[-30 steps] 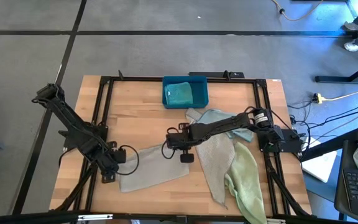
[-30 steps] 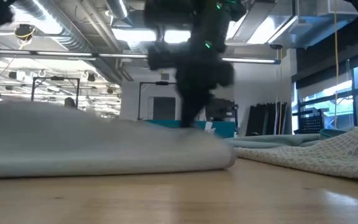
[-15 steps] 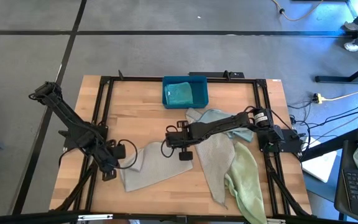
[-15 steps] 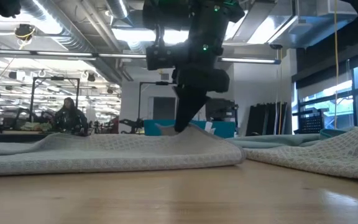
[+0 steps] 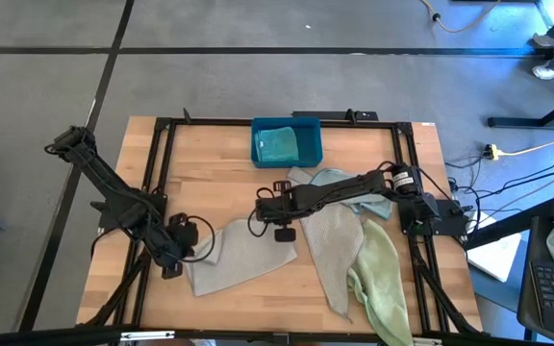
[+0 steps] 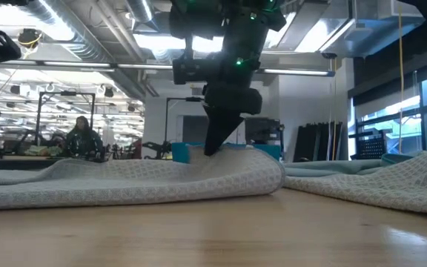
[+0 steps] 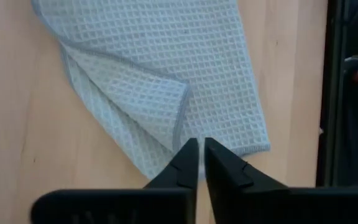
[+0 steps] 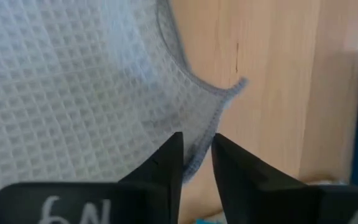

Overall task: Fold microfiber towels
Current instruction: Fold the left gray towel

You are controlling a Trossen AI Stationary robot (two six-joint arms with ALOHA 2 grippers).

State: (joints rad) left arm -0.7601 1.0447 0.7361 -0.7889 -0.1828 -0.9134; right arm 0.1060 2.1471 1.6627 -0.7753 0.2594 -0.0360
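Both grippers have eased apart, left gripper (image 7: 201,163) narrowly, right gripper (image 8: 196,163) wider; the limp grey towel (image 5: 248,258) beneath wants pinching at corners.

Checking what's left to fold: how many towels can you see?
5: a grey towel front centre between the grippers, a teal towel in the bin, and a pale blue, a beige and a green towel heaped at right. More may hide beneath.

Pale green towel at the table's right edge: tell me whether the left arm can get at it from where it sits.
Probably not. The left gripper sits far left, with the grey towel and right arm between it and the pale green towel.
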